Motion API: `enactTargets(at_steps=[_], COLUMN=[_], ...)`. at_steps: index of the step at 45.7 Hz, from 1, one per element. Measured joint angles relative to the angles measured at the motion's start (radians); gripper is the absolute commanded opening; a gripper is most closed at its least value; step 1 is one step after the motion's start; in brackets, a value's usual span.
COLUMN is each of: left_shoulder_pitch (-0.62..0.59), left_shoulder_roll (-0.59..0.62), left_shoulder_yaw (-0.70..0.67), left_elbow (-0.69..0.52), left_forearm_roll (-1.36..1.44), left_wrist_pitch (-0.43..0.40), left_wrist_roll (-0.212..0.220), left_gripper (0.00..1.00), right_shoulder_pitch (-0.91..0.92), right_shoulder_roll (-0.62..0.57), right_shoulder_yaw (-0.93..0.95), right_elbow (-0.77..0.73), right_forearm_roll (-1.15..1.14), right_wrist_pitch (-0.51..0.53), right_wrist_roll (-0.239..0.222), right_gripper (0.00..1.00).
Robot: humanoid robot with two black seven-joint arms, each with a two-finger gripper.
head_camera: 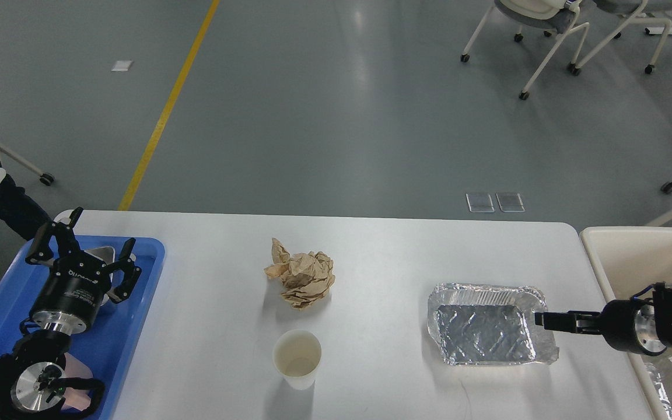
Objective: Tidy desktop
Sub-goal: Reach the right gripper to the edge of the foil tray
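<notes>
right gripper [540,319] at the foil tray's [485,332] edge, bin [616,256] run next

fingers look together on the tray rim, though it's too edge-on to tell for sure. left gripper [88,248] is spread open over the blue tray [137,291]. paper wad [301,279] and cup [296,357] sit mid-desktop [382,262], waiting; next, a firm pinch and lift.

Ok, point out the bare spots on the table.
The desktop is bare between the crumpled paper and the foil tray, and between the blue tray and the paper cup. It is crowded where the right gripper meets the foil tray.
</notes>
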Motion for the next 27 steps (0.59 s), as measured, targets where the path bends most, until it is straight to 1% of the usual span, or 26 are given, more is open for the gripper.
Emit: enactTargets(at_steps=[6,18,24,27], left_shoulder_pitch=[0.000,0.002,0.005,0.006], left_shoulder_roll=[0.001,-0.001,-0.001,-0.001], left_shoulder_yaw=[0.000,0.001,0.002,0.002], left_elbow=[0.000,0.002,0.002,0.003], left_forearm_roll=[0.000,0.000,0.000,0.000], left_wrist_pitch=[0.000,0.001,0.002,0.002], left_wrist_roll=[0.000,0.001,0.001,0.001], left_gripper=[0.97,0.97,0.97,0.97], right_shoulder_pitch=[0.003,0.004,0.003,0.003], right_shoulder_roll=[0.058,0.108,0.123,0.137], right_shoulder_yaw=[-0.041,-0.101,-0.114,-0.126], right_elbow=[-0.080,-0.169,-0.176,-0.181], right_forearm_roll=[0.000,0.007,0.007,0.008], right_wrist_pitch=[-0.016,-0.071,-0.089,-0.097], right_wrist_roll=[0.000,0.000,0.000,0.000], right_gripper=[1.00,1.00,0.91,0.83])
